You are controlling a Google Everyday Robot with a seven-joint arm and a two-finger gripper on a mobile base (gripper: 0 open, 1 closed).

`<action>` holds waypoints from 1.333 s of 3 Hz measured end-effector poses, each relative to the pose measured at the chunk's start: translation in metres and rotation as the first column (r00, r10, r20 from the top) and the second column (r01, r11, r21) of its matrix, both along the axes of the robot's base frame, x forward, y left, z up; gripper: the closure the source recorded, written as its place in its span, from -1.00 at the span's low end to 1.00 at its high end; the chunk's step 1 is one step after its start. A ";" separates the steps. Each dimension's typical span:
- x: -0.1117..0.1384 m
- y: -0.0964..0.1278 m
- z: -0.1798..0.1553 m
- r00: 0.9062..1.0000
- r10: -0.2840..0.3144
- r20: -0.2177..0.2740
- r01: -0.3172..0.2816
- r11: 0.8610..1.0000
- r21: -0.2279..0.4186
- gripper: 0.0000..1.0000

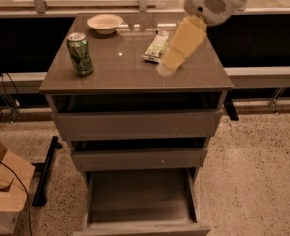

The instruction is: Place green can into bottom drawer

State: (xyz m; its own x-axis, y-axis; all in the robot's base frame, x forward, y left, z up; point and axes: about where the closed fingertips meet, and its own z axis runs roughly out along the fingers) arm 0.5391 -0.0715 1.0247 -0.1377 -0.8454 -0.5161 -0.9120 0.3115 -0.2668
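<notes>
A: The counter (125, 75)?
B: Glossy, smooth, catching light. The can (80, 54) on it looks like shiny metal.
A: And the pincer (170, 63), right of the can?
B: Smooth cream plastic, above the counter. Floor (262, 171): speckled stone.

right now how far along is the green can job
Done: the bottom drawer is pulled open and empty. In hand: the gripper hovers over the right of the cabinet top, by the snack bag. Left: the green can stands upright at the left, ungrasped; grasping and placing remain.
</notes>
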 end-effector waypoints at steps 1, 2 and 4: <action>0.037 0.052 0.013 0.997 0.070 0.015 -0.071 0.993 0.096 -1.00; 0.037 0.052 0.013 0.997 0.070 0.015 -0.071 0.993 0.096 -1.00; 0.068 0.111 -0.045 0.999 0.032 -0.030 -0.025 0.974 0.226 -1.00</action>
